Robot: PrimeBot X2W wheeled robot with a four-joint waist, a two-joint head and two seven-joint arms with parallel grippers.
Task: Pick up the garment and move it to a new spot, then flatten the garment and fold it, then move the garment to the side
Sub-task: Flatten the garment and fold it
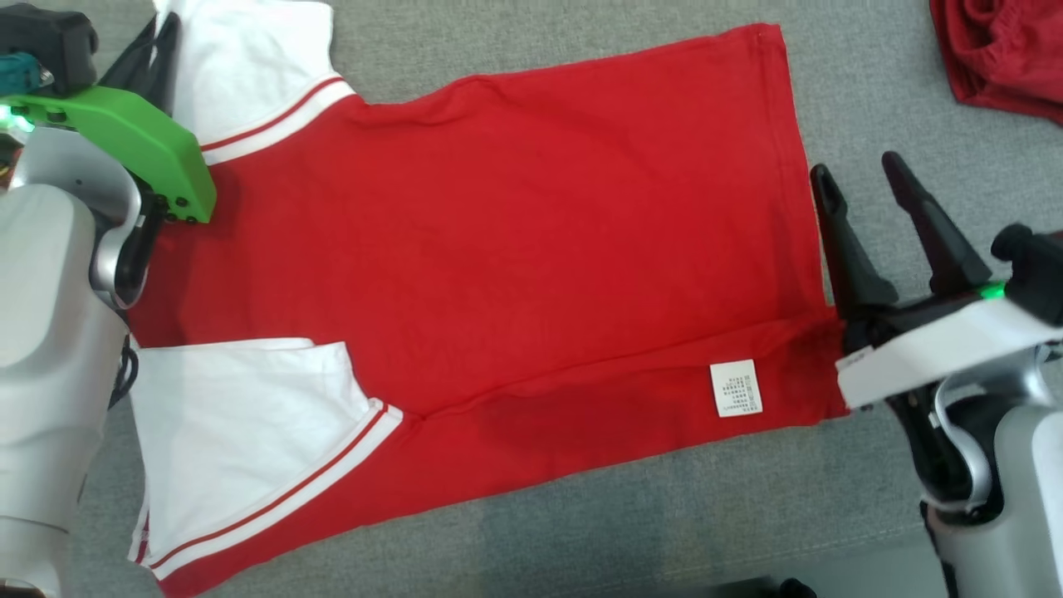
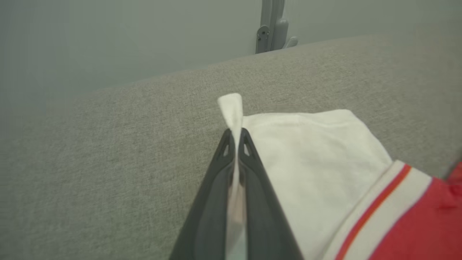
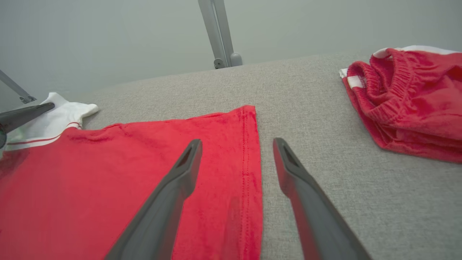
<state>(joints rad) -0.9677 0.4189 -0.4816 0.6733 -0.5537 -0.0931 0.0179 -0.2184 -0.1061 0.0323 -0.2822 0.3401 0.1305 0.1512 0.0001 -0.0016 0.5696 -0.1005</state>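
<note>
The left gripper (image 2: 236, 133) is clamped tight on the white sleeve (image 2: 310, 155) of the red shirt (image 1: 515, 249), which lies flat on the grey surface (image 1: 872, 75). The right gripper (image 3: 237, 142) gapes wide, holding nothing, with the shirt's hem between its fingers.

A bare robot test space, most like a lab. A tabletop (image 3: 382, 202) covered in grey woven cloth runs back to a pale grey wall (image 3: 108, 36). In the right wrist view a metal post (image 3: 218, 32) with a bracket stands behind the far edge at twelve o'clock. The garment (image 3: 108, 173) and a red clothing bundle (image 3: 415, 108) at two o'clock lie on the cloth.
</note>
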